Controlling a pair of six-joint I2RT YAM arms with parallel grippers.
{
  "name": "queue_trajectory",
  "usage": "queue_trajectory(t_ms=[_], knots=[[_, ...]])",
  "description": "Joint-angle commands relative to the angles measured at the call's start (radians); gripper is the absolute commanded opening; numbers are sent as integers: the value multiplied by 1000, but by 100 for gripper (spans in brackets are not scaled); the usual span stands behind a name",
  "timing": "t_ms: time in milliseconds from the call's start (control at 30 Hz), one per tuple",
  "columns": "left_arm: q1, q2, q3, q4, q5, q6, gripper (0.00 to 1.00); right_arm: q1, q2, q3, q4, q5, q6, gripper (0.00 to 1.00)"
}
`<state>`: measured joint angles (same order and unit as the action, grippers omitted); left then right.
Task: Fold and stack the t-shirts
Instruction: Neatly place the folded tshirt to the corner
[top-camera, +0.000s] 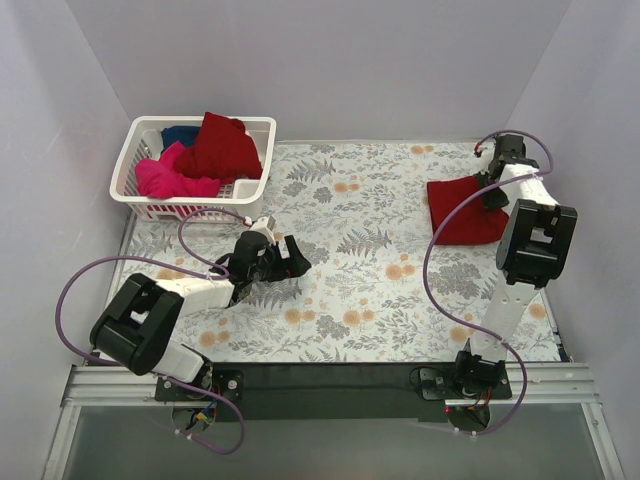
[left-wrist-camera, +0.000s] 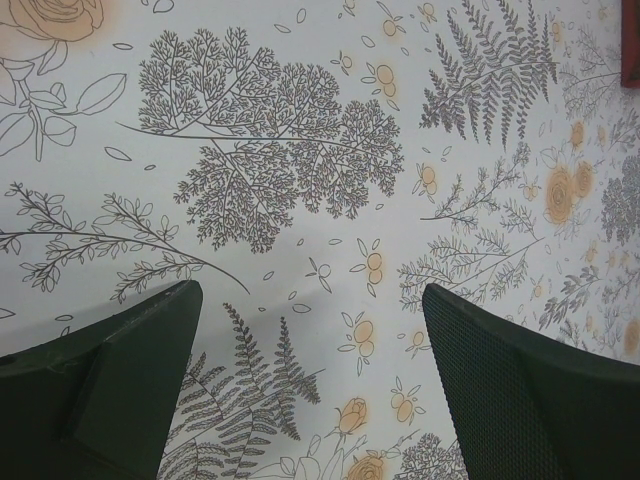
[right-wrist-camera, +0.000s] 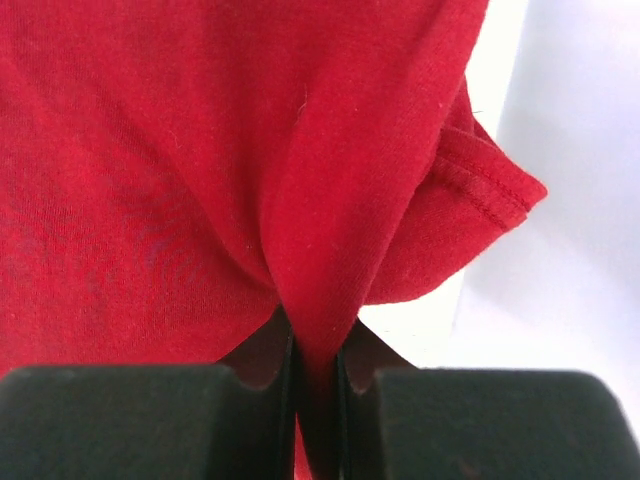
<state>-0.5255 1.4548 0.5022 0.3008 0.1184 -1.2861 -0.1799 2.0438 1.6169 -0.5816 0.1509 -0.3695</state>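
A folded dark red t-shirt (top-camera: 462, 212) lies at the right side of the table. My right gripper (top-camera: 494, 196) is shut on a fold of its cloth at its right edge; the right wrist view shows the red cloth (right-wrist-camera: 250, 160) pinched between the fingers (right-wrist-camera: 315, 400). My left gripper (top-camera: 290, 258) is open and empty, low over the flowered tablecloth left of centre; its fingers (left-wrist-camera: 110, 380) show nothing between them. A second dark red shirt (top-camera: 220, 145), a hot pink shirt (top-camera: 170, 178) and a dark blue shirt (top-camera: 180, 134) lie bunched in the basket.
A white lattice basket (top-camera: 258, 150) stands at the back left of the table. White walls close in at the left, back and right. The flowered tablecloth (top-camera: 360, 280) covers the table.
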Motion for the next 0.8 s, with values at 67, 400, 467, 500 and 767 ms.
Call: queue_trajectory(t_ms=[67, 400, 467, 500, 767], knots=[[-2, -8, 19, -19, 3, 10, 85, -16, 64, 104, 8, 85, -26, 1], [-2, -20, 18, -32, -13, 5, 85, -24, 92, 170, 6, 67, 35, 24], [-2, -27, 21, -38, -28, 11, 86, -24, 76, 167, 8, 68, 46, 35], [-2, -30, 25, -42, -31, 13, 85, -24, 72, 166, 8, 67, 52, 43], [-2, -71, 15, -57, -42, 21, 86, -10, -37, 112, 54, 93, 83, 59]])
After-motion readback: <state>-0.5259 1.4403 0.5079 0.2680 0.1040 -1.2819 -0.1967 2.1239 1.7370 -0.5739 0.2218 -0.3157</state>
